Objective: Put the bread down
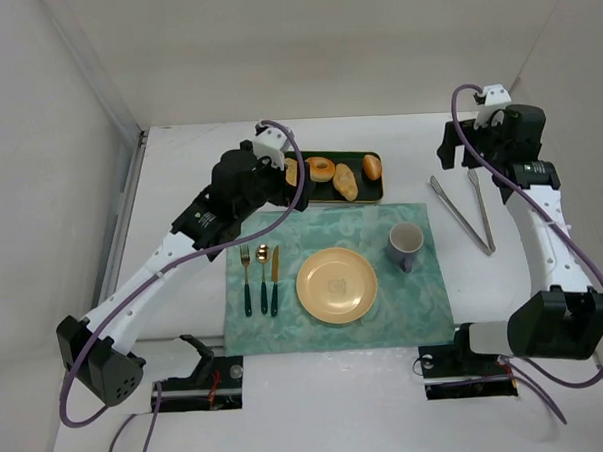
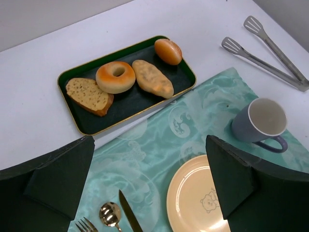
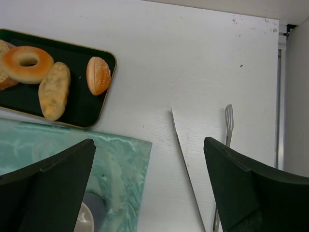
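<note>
1. Currently, both arms are raised over the bench [image 1: 320, 410]. The left gripper [image 2: 148, 164] is spread wide and holds nothing. It sits above the left end of the tray [image 2: 128, 108]. The right gripper [image 3: 149, 164] is likewise spread wide and empty, over bare bench beside the tongs [image 1: 463, 214]. No bread has been grasped.
2. Placemat: it looks like loose cloth. A low sweep could drag it, shifting the plate [image 1: 336, 285], the mug [image 1: 404, 244] and the cutlery.
3. Tray: it looks light. An off-centre descent could push it along the bench or tip its rim.
4. Plate: this is judged the likely destination. A high release could let a rounded piece roll off toward the mug.
5. Bagel [image 2: 104, 79]: it lies in the tray, pressed close between the bread slice [image 2: 89, 95] and the elongated roll [image 2: 152, 78].
   - Wide fingers could snag a neighbour or lift the wrong item.
   - The glossy crust may slip.
6. Bun [image 2: 168, 51]: it sits in the tray's far corner, just beside the rim.
   - A finger could strike the rim.
   - The domed shape may squirt out as the gripper closes.
</note>
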`<state>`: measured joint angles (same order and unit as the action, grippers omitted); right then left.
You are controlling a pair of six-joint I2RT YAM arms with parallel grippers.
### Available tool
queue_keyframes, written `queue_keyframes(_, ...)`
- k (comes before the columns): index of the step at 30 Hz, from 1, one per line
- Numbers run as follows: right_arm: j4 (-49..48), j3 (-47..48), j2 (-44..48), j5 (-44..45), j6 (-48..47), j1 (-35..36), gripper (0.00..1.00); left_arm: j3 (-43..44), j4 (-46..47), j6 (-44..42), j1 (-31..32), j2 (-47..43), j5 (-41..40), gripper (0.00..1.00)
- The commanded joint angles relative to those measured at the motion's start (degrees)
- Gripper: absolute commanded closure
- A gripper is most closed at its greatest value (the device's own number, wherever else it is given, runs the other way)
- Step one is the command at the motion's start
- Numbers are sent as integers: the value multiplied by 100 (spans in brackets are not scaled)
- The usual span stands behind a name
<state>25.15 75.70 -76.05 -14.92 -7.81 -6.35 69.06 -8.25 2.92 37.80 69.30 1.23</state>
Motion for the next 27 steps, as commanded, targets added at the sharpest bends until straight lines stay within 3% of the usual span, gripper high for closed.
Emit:
queue_keyframes(1,-308,-283,520,260,-254,20,1,-50,298,-54,8,-65,-54,0)
queue_keyframes(6,-475,-951,732,472,-1011,20,1,-50,298,-2,8,-65,-53,0)
queue_keyframes(14,-414,-811,-189,209,-1266,-393,1,-164,368,-107,8,-75,-273,0)
queue_keyframes(20,-467,-934,-498,147,-1407,-507,2,-269,368,-274,8,-74,-650,0)
queue_keyframes(27,-335,-1189,-815,-11,-1943,-1017,3,-270,368,-274,8,93,-537,0)
